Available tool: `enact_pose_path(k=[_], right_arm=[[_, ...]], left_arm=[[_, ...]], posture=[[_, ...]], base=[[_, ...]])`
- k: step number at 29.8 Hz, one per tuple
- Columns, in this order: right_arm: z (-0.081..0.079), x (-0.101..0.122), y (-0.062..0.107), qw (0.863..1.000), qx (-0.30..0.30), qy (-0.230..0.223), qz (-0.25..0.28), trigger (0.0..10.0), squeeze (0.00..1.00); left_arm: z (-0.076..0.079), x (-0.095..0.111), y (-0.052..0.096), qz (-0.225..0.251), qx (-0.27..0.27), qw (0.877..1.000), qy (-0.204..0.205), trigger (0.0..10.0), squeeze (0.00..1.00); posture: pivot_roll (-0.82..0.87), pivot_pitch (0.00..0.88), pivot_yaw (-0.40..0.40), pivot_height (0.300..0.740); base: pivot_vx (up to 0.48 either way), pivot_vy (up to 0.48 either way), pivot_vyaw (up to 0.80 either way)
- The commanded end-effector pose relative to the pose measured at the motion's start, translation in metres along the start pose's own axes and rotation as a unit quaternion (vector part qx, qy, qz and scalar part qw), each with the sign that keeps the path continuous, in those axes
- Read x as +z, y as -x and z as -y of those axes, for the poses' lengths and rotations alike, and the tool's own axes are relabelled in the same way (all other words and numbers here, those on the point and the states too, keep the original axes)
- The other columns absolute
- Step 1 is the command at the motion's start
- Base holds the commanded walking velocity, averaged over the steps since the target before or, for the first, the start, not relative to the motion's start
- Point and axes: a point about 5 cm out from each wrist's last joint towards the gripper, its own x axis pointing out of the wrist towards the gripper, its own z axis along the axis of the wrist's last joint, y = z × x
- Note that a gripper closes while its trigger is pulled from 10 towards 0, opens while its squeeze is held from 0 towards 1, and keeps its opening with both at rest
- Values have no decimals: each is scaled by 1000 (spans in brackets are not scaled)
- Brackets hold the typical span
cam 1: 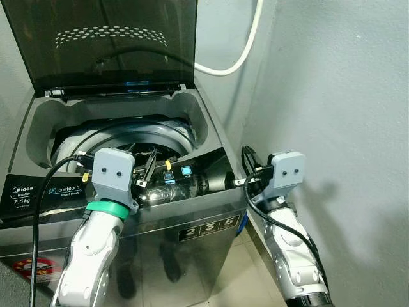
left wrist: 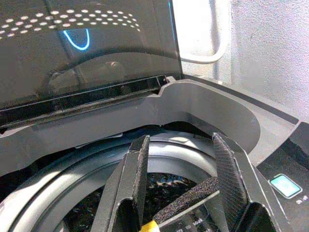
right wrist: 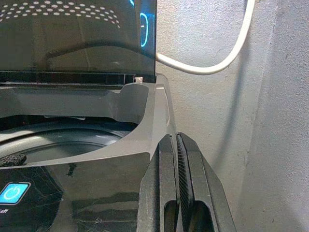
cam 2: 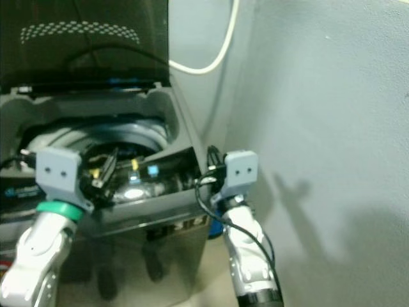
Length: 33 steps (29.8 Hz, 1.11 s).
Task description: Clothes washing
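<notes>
A grey top-loading washing machine (cam 1: 198,220) stands before me with its dark tinted lid (cam 1: 108,45) raised. The round drum opening (cam 1: 128,131) looks dark inside, with some glints; I cannot tell what lies in it. My left gripper (cam 1: 148,167) hovers over the front rim of the drum beside the black control panel (cam 1: 204,176), its two fingers (left wrist: 137,169) spread open and holding nothing. My right gripper (cam 1: 246,157) is at the machine's right front corner, next to the panel's end. Its fingers (right wrist: 186,164) are pressed together, shut on nothing.
A white hose (cam 1: 239,51) loops down the wall behind the machine. A plain grey wall (cam 1: 332,96) stands close on the right, leaving a narrow gap with tiled floor (cam 1: 236,275). A blue-lit button (right wrist: 12,192) glows on the panel. A black cable (cam 1: 38,192) trails from my left wrist.
</notes>
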Motion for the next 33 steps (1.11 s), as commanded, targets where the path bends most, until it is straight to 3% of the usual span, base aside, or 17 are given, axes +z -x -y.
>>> enact_pose_path(k=[1, 33], right_arm=[[-1, -4, 1, 1000, 2, 3, -11, 10000, 0], [-2, -5, 2, 1000, 4, 10, -16, 10000, 0]], left_arm=[[-1, -3, 1, -7, 4, 1000, -1, 10000, 0], [0, -5, 2, -22, 8, 1000, 0, 10000, 0]], posture=[[80, 21, -24, 740], [81, 23, -26, 740]], base=[[0, 0, 0], [0, 0, 0]])
